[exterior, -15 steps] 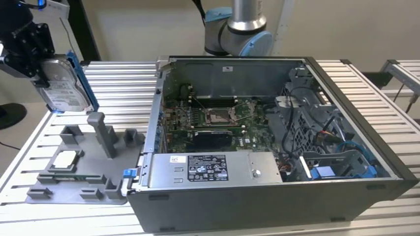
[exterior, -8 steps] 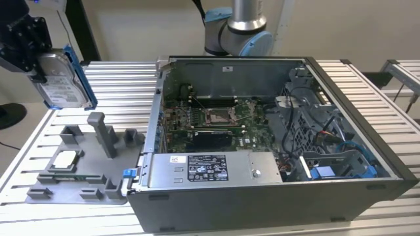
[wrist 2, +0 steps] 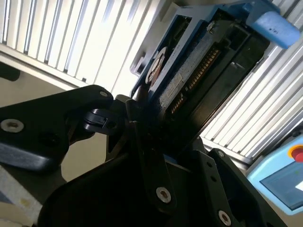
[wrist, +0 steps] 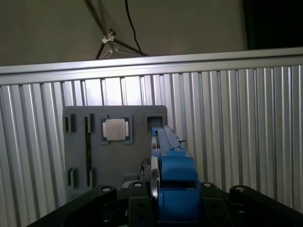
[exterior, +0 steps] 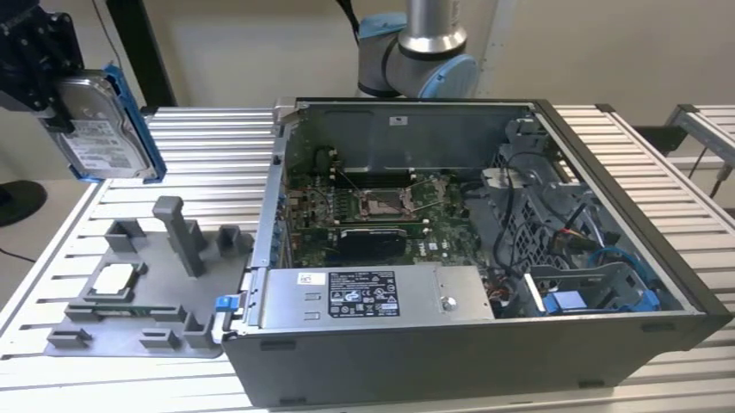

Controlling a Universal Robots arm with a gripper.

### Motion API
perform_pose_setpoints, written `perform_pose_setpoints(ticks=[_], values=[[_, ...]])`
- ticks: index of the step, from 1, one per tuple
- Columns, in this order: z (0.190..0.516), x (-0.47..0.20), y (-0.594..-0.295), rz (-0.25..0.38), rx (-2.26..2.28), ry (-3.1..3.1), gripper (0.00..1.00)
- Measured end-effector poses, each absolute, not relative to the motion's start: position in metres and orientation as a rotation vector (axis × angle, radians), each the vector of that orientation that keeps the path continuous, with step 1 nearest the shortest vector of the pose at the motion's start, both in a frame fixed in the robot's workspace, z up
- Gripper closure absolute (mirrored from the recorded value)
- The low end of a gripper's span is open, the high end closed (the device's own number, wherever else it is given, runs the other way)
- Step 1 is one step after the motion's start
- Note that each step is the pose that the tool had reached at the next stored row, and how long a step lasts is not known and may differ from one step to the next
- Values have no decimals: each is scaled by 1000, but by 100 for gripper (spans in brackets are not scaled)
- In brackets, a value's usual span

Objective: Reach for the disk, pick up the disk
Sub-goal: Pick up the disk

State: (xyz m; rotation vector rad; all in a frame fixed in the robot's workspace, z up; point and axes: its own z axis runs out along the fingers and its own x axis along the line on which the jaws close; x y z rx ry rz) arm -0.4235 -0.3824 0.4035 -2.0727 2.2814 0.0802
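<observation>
Claw (exterior: pixel 52 90) pinching the disk (exterior: pixel 101 129), which hangs edge-on just below it. Grey fixture (exterior: pixel 138 301) with small chip (exterior: pixel 113 280) lies well beneath. Judged: the upright hold clears the fixture posts; pickup looks done.

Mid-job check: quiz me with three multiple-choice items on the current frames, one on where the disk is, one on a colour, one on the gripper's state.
1. Where is the disk?
A) held up above the table, at the exterior view's left
B) inside the computer case
C) seated in the grey fixture

2. What colour are the disk's rails?
A) red
B) blue
C) yellow

3. What is the gripper's state?
A) open, clear of the disk
B) shut on the disk
C) shut on nothing

Answers: 1 A, the exterior view shows it hanging clear of the table; 2 B, blue edges show in every view; 3 B, the jaws clamp the disk's upper end.
</observation>
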Motion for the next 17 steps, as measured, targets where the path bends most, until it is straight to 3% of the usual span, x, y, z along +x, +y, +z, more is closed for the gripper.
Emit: perform_pose_setpoints(ticks=[17], values=[[435, -424, -382, 80, -2073, 2281, 100]])
